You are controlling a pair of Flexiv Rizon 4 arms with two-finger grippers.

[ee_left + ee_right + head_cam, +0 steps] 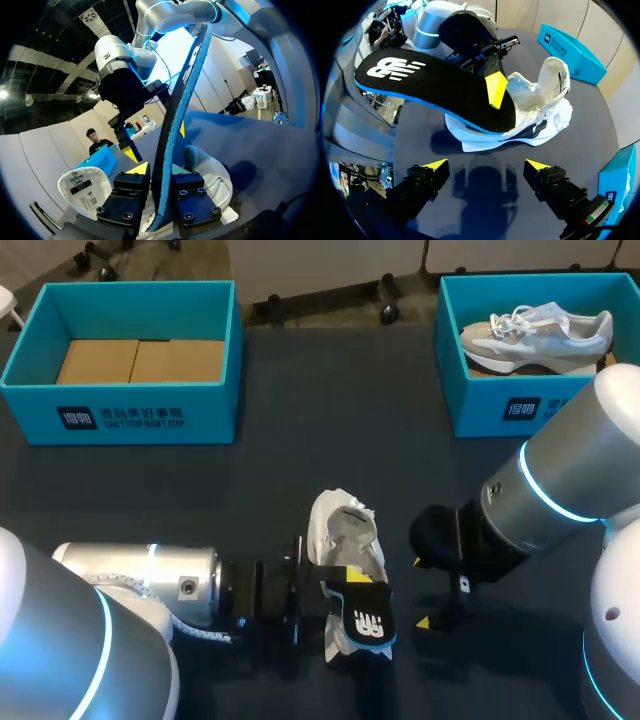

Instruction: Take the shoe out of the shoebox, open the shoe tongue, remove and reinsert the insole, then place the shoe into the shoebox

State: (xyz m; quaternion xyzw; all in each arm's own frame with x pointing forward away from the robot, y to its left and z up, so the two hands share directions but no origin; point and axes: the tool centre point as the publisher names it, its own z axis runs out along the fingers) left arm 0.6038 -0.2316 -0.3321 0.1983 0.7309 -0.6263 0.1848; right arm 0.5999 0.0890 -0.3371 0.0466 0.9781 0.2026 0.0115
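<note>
Nearest the robot, the left gripper (157,172) is clamping the black, blue-edged insole (435,85) between its two yellow-tipped fingers. It is holding the insole on edge, so that one end is rising past the fingers and the printed face is turning toward the right arm. The insole is hanging over the near end of the white shoe (345,535); whether it is touching the shoe cannot be told. Just to the right of it, the right gripper (486,167) is hovering over the dark table (270,490) with its fingers spread wide apart and nothing between them, near the shoe but not touching it. The shoe is lying on the table between the two grippers, outside both boxes, with its tongue (559,75) standing pulled open at the end away from the robot. Farther back, at the far left of the table, an open blue shoebox (120,415) is sitting with only brown cardboard (140,362) showing in its bottom. At the far right, well apart from it, a second blue shoebox (510,405) is holding another pale laced shoe (535,330), which is lying lengthwise inside.
</note>
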